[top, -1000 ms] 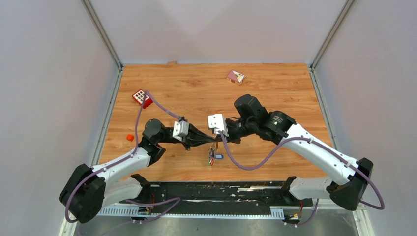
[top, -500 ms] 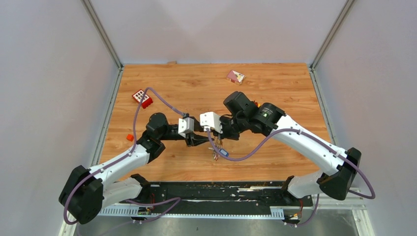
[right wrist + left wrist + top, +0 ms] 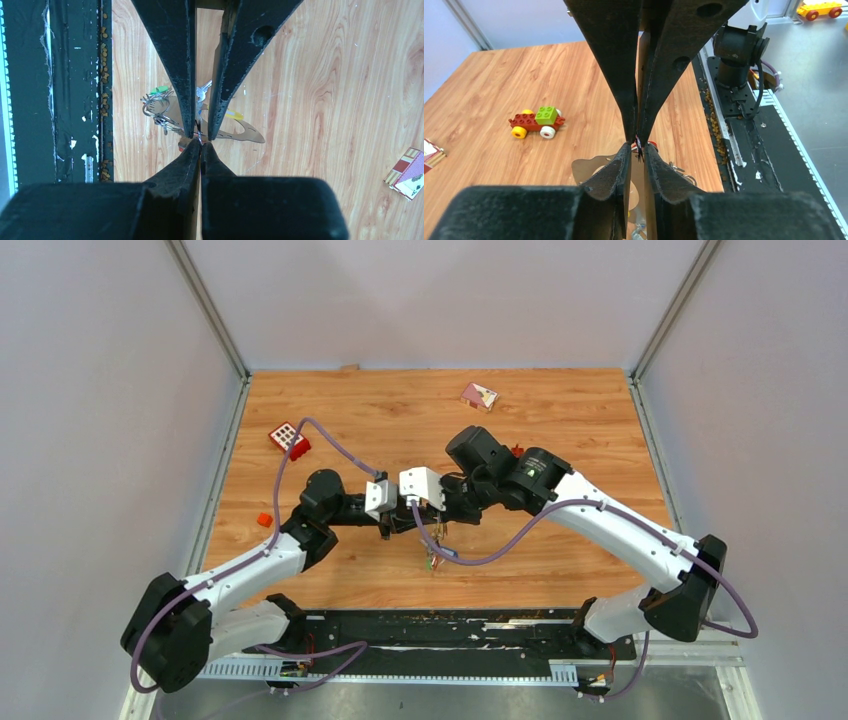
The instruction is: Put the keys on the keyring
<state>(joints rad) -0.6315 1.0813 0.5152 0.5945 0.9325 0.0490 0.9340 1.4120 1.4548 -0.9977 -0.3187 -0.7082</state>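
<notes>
Black pads of right gripper (image 3: 200, 146) are pressing flat together, closed, w/ a thin dark sliver poking out at the tips; can't tell if it's ring wire or a key. Facing it tip to tip, left gripper (image 3: 636, 150) is showing a narrow slit btw its pads, slightly open, nothing clearly pinched. Both are hovering over the wood table (image 3: 560, 440), noses nearly touching.

Below that meeting point, the keys (image 3: 432, 558) are sitting offset toward the near rail, hanging from the right gripper's jaws. In the right wrist view the keyring (image 3: 161, 120) is showing as silver wire loops on the rail side, w/ a green tag (image 3: 159, 90) beside it and a yellow tag (image 3: 233, 114) at the far end. So the bunch is prob. running crosswise to the finger line.

Neither arm is clearly nearer. The left, w/ room in its jaws, is looking like the one to close where it is, on the bunch.

Further out: brick toy car (image 3: 536, 120), card pack (image 3: 407, 172).
</notes>
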